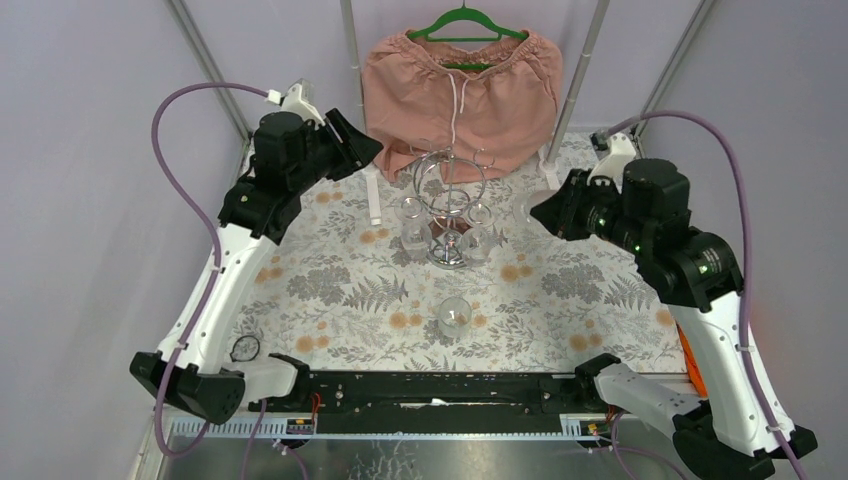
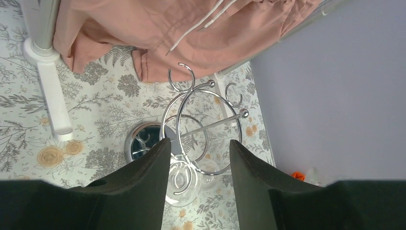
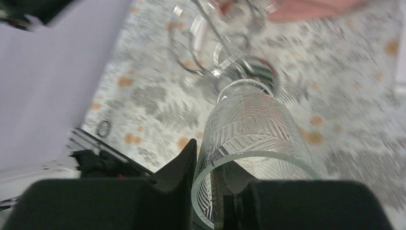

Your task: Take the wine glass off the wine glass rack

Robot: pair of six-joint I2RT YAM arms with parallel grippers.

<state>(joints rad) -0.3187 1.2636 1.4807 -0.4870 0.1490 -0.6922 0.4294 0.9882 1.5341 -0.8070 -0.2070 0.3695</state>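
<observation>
Pinching its rim, the right hand [image 3: 207,167] grips a leaf-etched wine glass [image 3: 253,129].

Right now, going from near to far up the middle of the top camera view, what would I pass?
Loose glass → rack → shorts

Pale lilac walls [image 1: 80,230] close in the table [image 1: 600,300] on three sides, evenly lit. Its cloth is white with grey ferns and orange flowers. At the back stands a clothes rail [image 1: 352,60] (metal poles, white feet) with pink shorts [image 1: 500,110] on a green hanger [image 1: 468,12].
</observation>
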